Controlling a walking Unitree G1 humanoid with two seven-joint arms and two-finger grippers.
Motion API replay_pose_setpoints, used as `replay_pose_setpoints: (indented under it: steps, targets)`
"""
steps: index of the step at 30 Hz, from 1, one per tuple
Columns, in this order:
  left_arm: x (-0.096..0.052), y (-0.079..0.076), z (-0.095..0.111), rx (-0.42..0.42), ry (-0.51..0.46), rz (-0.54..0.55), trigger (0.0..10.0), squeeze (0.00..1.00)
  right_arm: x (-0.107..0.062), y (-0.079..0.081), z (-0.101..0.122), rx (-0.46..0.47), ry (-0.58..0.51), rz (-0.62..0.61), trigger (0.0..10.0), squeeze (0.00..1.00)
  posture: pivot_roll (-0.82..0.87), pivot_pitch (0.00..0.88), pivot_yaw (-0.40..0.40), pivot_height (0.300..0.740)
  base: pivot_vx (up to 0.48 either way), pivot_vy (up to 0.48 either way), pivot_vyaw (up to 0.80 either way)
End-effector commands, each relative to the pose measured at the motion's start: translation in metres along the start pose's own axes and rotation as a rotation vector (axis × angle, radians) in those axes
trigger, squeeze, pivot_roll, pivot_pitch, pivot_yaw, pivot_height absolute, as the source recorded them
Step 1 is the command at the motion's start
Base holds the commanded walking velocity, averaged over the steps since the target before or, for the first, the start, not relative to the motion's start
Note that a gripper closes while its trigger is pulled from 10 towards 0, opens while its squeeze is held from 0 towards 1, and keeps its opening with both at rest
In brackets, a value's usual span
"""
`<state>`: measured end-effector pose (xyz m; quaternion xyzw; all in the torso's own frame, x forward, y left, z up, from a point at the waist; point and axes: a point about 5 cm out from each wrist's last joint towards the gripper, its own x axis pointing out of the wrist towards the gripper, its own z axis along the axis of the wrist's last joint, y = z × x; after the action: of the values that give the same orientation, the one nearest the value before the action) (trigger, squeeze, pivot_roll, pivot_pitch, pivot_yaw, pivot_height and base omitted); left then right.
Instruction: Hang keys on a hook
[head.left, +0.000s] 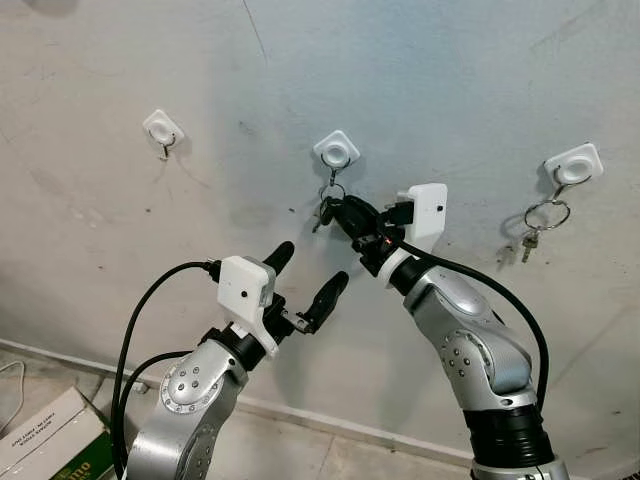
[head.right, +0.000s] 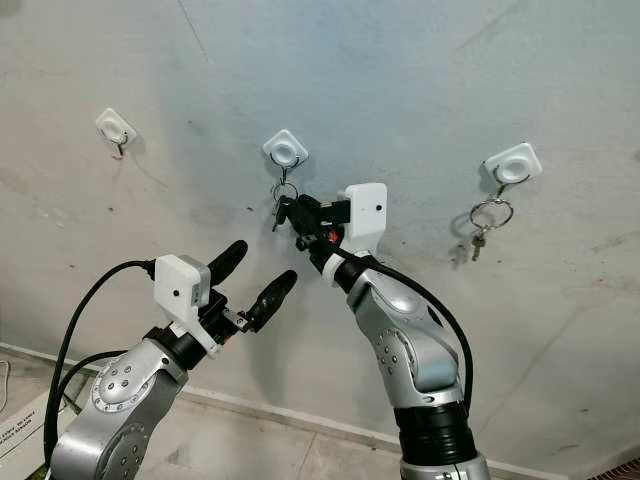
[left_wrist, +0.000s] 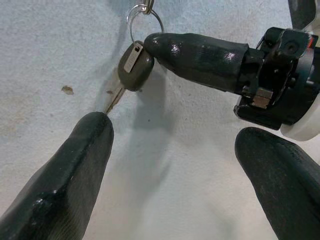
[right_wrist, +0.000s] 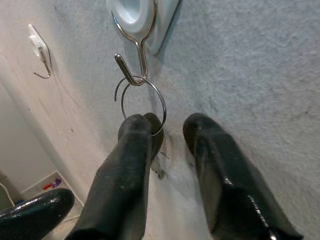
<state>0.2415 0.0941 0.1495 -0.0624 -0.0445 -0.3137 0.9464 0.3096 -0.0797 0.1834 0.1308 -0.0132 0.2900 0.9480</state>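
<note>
Keys (head.left: 328, 209) hang by their ring on the middle hook (head.left: 336, 152) of three on the wall, so the hanging itself looks done. Right tool (right_wrist: 167, 131) sits at the bunch with its fingers parted a little, one finger touching the key head and the ring, gripping nothing that I can make out; what remains appears to be drawing it clear. Left tool (head.left: 305, 280) hovers just below, wide and empty, while another bunch of keys (head.left: 535, 228) hangs on the right hook (head.left: 574, 164).
</note>
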Motion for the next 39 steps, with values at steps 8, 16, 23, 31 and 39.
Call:
replay_pose_setpoints:
  steps: [8, 16, 23, 31, 39]
  targets:
    - [-0.017, 0.013, -0.009, 0.040, 0.051, 0.086, 10.0, 0.00, -0.013, -0.024, -0.017, -0.112, 0.067, -0.140, 10.0, 1.00, -0.06, 0.000, 0.058, 0.740, 0.000, 0.000, 0.00]
    - [-0.029, 0.016, -0.013, 0.055, 0.074, 0.123, 10.0, 0.00, -0.017, -0.025, -0.004, -0.181, -0.027, -0.158, 10.0, 1.00, -0.05, 0.000, 0.055, 0.740, 0.000, 0.000, 0.00]
    - [-0.033, 0.018, -0.015, 0.069, 0.103, 0.145, 10.0, 0.00, -0.027, -0.028, 0.005, -0.232, -0.074, -0.177, 10.0, 1.00, -0.05, 0.000, 0.055, 0.740, 0.000, 0.000, 0.00]
    - [-0.028, 0.017, -0.016, 0.070, 0.105, 0.147, 10.0, 0.00, -0.039, -0.030, 0.009, -0.273, -0.097, -0.209, 10.0, 1.00, -0.05, 0.000, 0.060, 0.740, 0.000, 0.000, 0.00]
    - [-0.031, 0.017, -0.017, 0.069, 0.119, 0.158, 10.0, 0.00, -0.052, -0.030, 0.008, -0.291, -0.093, -0.241, 10.0, 1.00, -0.06, 0.000, 0.067, 0.740, 0.000, 0.000, 0.00]
